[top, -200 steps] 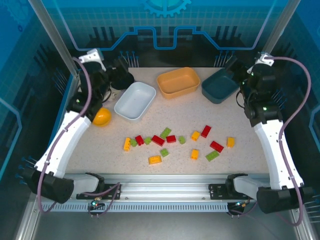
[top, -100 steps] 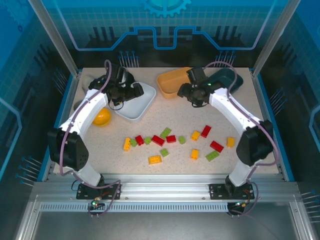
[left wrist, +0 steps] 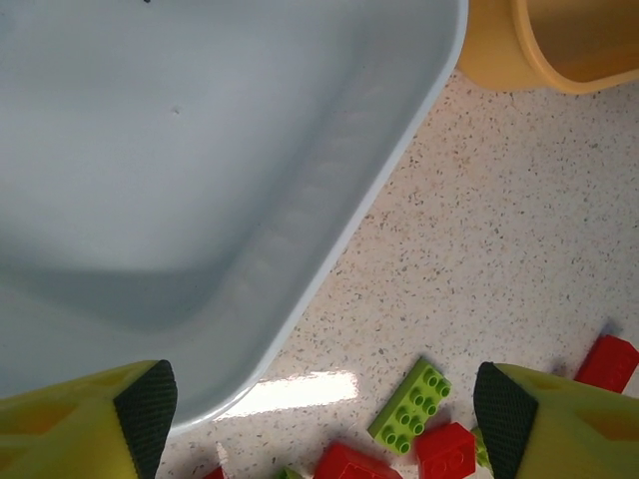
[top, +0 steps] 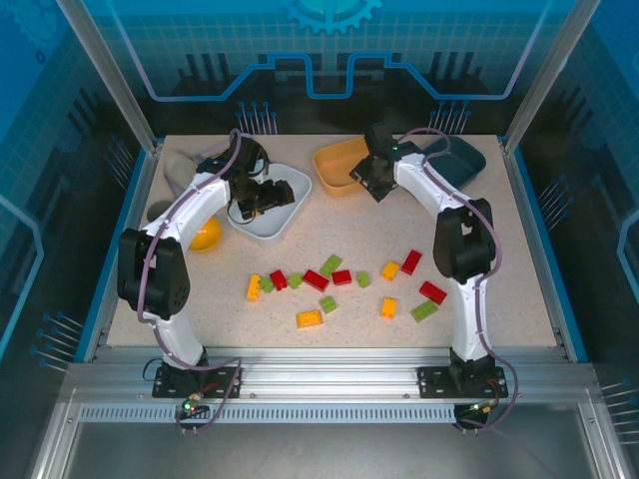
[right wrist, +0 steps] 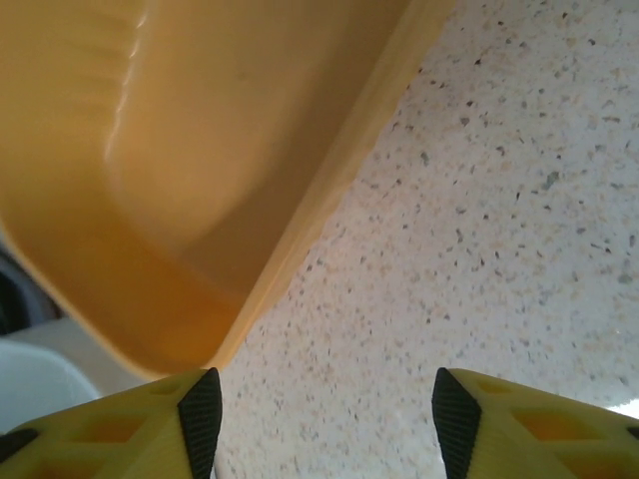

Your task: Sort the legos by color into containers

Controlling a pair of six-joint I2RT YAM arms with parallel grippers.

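Speckled and pale, the counter [top: 519, 269] stood inside a blue-lit enclosure. Along its far edge lay the three containers: the white tray [top: 258, 225] more to the left, the orange tray [top: 334, 160] in the middle, and the teal tray [top: 471, 158] toward the far right corner. The legos [top: 341, 277] were scattered in the middle of the counter, closer to the near edge, with red, green and yellow-orange mixed and some of them touching. As far as the trays could be seen, no brick was in them, so I judged the sorting as not yet begun

The left pincer [left wrist: 324, 414] hovered over the near rim of the white tray, its jaws wide apart and holding nothing. The right pincer [right wrist: 324, 414] hung at the near rim of the orange tray, jaws also apart and empty

The step in hand seemed to be the reach for the orange tray. To pick up a brick well later, an arm should choose one that lies alone, such as the yellow-orange brick [top: 389, 307], come down straight from above, and turn the jaws across its short sides. A narrower opening would help not to push the neighbours. Each colour needs one fixed tray
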